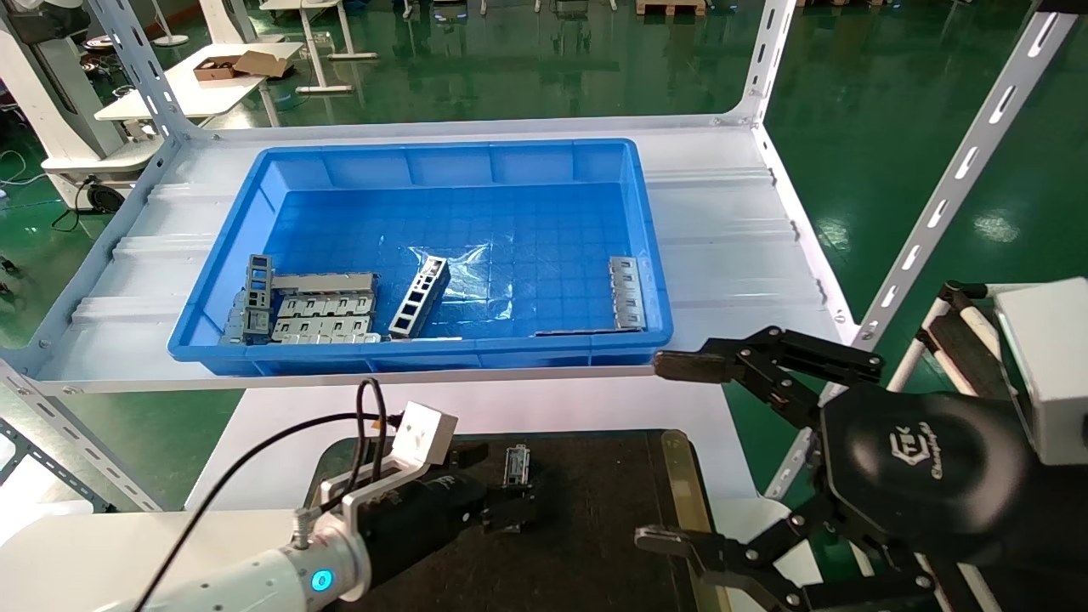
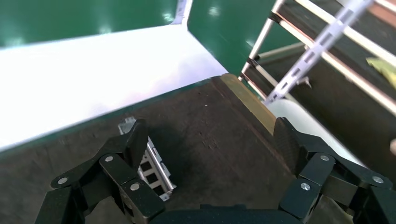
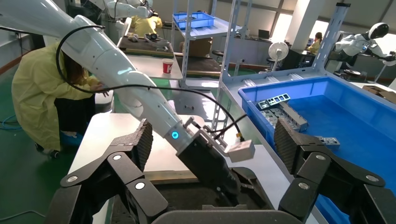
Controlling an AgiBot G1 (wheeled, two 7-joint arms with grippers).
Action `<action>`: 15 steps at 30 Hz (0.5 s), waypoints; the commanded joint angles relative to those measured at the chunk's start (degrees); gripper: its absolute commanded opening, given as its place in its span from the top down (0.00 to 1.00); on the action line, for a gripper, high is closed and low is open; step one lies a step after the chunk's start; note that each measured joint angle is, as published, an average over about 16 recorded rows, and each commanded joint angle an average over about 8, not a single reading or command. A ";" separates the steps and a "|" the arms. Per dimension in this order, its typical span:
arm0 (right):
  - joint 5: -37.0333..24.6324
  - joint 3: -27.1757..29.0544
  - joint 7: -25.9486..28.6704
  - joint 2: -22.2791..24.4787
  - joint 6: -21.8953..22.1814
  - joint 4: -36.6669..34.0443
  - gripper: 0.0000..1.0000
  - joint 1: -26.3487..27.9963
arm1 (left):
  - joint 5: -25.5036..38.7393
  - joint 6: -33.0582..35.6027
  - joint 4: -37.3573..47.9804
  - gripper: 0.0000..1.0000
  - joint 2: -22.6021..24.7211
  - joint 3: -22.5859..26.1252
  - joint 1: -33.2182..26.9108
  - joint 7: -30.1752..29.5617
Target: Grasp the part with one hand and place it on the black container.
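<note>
The part (image 1: 517, 466), a short silvery metal bar with rectangular cutouts, lies on the black container (image 1: 595, 510) near its far edge. My left gripper (image 1: 501, 491) hovers low over the tray with its fingers spread wide. In the left wrist view the part (image 2: 150, 163) rests on the felt (image 2: 210, 102), right beside one finger (image 2: 135, 140), and the other finger is far from it. The left gripper (image 2: 211, 135) holds nothing. My right gripper (image 1: 667, 450) is open and empty, off the tray's right side.
A blue plastic bin (image 1: 442, 161) stands on the white shelf behind the tray. It holds a ladder-like bar (image 1: 419, 297), flat grey plates (image 1: 323, 310) and another piece (image 1: 627, 293). Slotted shelf posts (image 1: 952, 187) rise at the right. A brass strip (image 1: 684, 484) edges the tray.
</note>
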 commanded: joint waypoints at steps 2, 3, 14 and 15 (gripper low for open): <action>0.00 0.00 0.00 0.00 0.00 0.00 0.00 0.00 | 1.99 5.18 -0.91 0.00 -2.69 -3.10 0.83 1.79; 0.00 0.00 0.00 0.00 0.00 0.00 0.00 0.00 | 2.01 7.17 -0.95 0.00 -3.55 -4.32 1.18 2.54; 0.00 0.00 0.00 0.00 0.00 0.00 0.00 0.00 | -1.33 28.32 -0.73 0.00 -11.68 -15.27 3.92 13.62; 0.00 0.00 0.00 0.00 0.00 0.00 0.00 0.00 | -1.82 29.97 -0.70 0.00 -12.28 -15.94 3.99 14.45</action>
